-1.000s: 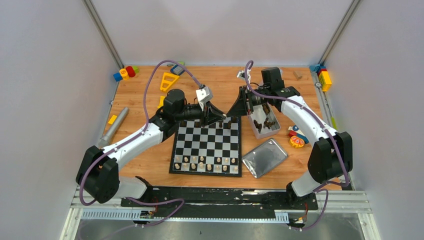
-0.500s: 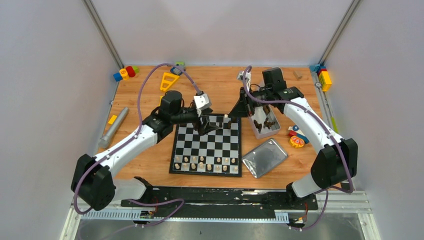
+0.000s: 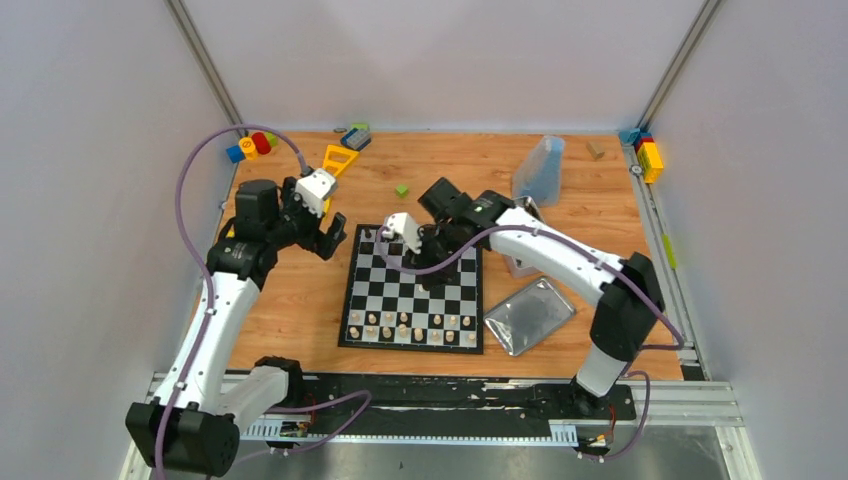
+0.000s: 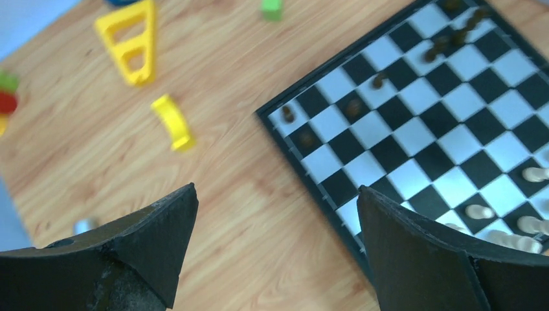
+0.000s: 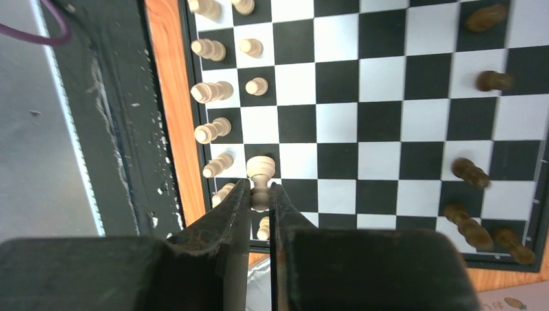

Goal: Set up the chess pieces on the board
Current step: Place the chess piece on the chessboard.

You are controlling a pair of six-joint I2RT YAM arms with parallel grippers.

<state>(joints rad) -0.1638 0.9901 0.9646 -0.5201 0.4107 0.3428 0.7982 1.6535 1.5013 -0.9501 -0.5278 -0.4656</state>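
**Left to right.** The left gripper (image 4: pixel 277 191) hung over the table (image 3: pixel 290 310) just beside the board's left edge. Its two black wedge-shaped fingers were spread wide with nothing between them. It was probably kept there to leave the squares free for the other arm.

Near it lay a yellow triangle frame (image 4: pixel 133 42) and a yellow arch (image 4: pixel 173 121). Both were smooth moulded plastic and no part of the task.

The board (image 3: pixel 420 295) was a flat square of glossy black and white checks inside a thin black border, resting on the orange wood-grain table. On its two near rows stood the cream pieces (image 3: pixel 410 325), small turned figures with round heads and flared feet. These rows appeared incomplete. A few dark pieces (image 5: pixel 476 172) of the same turned shape sat on the far rows, all of them upright.

The right gripper (image 5: pixel 260 188) reached across the board with its fingers closed on the narrow neck of a cream pawn (image 5: pixel 260 168). That grip left the foot free for setting down. The foot was well clear of the squares.

Right of the board lay a shiny metal tray (image 3: pixel 529 315), rectangular with rounded corners and set askew.
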